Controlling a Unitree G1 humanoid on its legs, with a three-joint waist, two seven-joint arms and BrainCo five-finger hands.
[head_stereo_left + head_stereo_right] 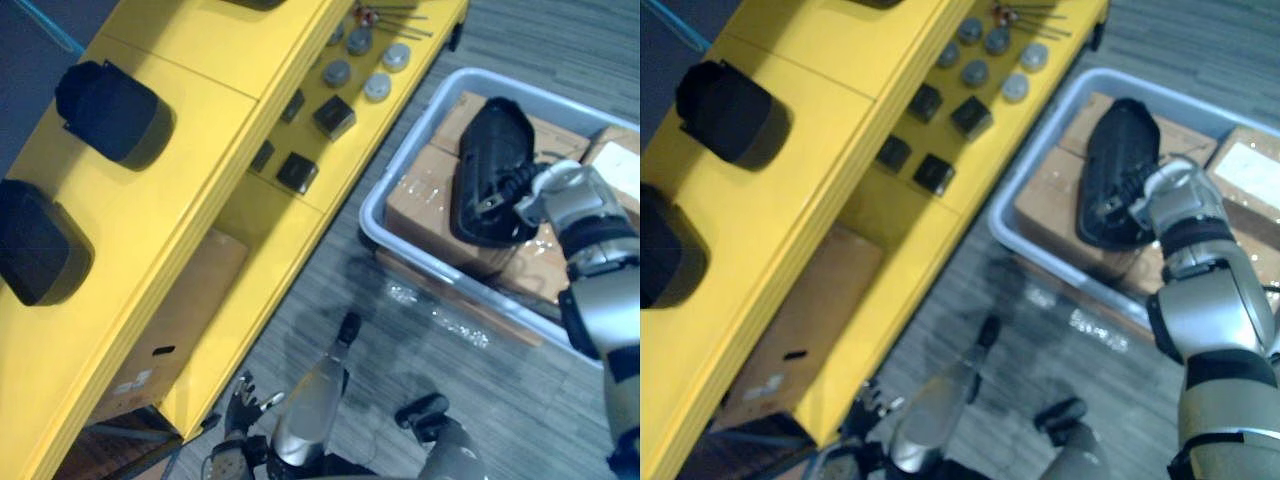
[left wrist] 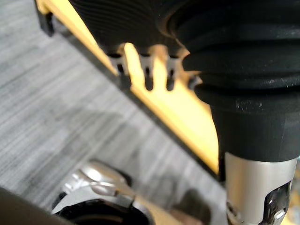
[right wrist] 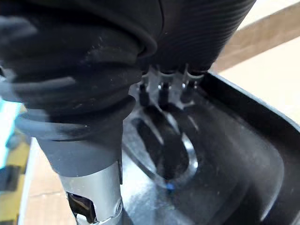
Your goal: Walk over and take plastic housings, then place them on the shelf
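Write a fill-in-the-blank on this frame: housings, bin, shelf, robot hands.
1. The right robot hand is at a black plastic housing that lies in the grey ____.
2. Under that housing are cardboard ____.
3. ____ more housings sit on top of the shelf.
4. The left robot hand hangs low near the foot of the shelf, which is ____ in colour.

Missing words: bin; boxes; three; yellow.
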